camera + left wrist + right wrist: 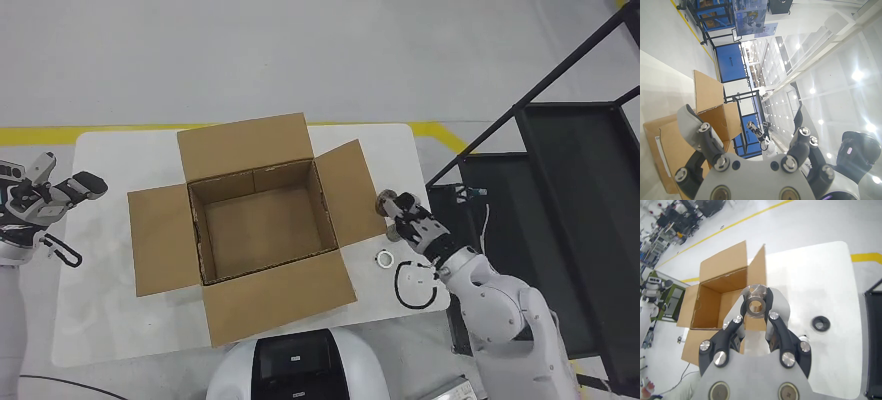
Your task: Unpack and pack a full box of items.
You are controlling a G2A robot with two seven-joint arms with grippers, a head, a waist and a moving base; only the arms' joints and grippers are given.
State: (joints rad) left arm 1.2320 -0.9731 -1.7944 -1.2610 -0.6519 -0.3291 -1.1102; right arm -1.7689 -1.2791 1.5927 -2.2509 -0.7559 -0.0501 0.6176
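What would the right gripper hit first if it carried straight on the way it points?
Probably the near flap of the cardboard box, raised just ahead of the metal part that the right gripper holds; depth is unclear, so it might pass above it.

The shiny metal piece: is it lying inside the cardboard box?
No, the right gripper holds the metal piece between its fingers, outside the walls of the cardboard box.

Pale grey floor (pixel 300 60) with a yellow line (pixel 30 133) lies beyond the white desk (pixel 100 300). A black rack (pixel 560 180), perhaps a cart, stands just outward of the right pincer (pixel 395 205). Far off are blue panels (pixel 728 62) and bright ceiling lights (pixel 857 75).
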